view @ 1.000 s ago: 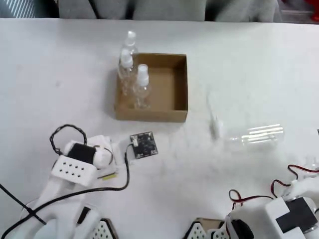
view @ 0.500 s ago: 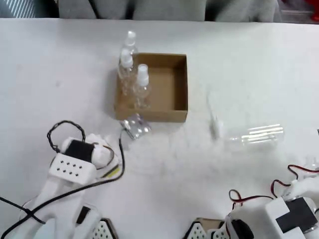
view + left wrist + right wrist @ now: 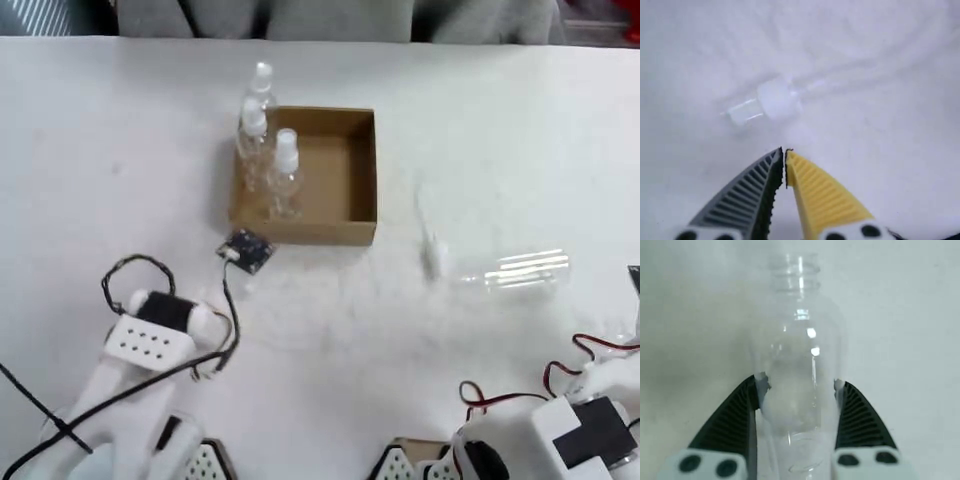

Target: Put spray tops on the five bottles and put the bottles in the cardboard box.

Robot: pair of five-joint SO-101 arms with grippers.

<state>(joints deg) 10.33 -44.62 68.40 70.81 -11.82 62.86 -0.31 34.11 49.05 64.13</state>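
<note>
Two grippers to log. Your left gripper [image 3: 785,152] has its grey and yellow fingers pressed together, nothing between them, low over the white table [image 3: 120,150]. A white spray top [image 3: 771,102] lies on its side just beyond the tips.

Your right gripper [image 3: 797,382] pinches an open-necked bottle [image 3: 800,340], one pad against each wall, with the neck pointing away.

High view: a clear bottle on its side [image 3: 510,272] lies at 4 o'clock from the cardboard box [image 3: 310,232], with a loose spray top [image 3: 432,258] just off its 9 o'clock end.

In the box, a nearer topped bottle [image 3: 285,180] and a farther topped bottle [image 3: 252,150] stand upright along the 9 o'clock wall. A third topped bottle [image 3: 261,92] stands at the 11 o'clock corner; you cannot tell whether it is inside or outside.
</note>
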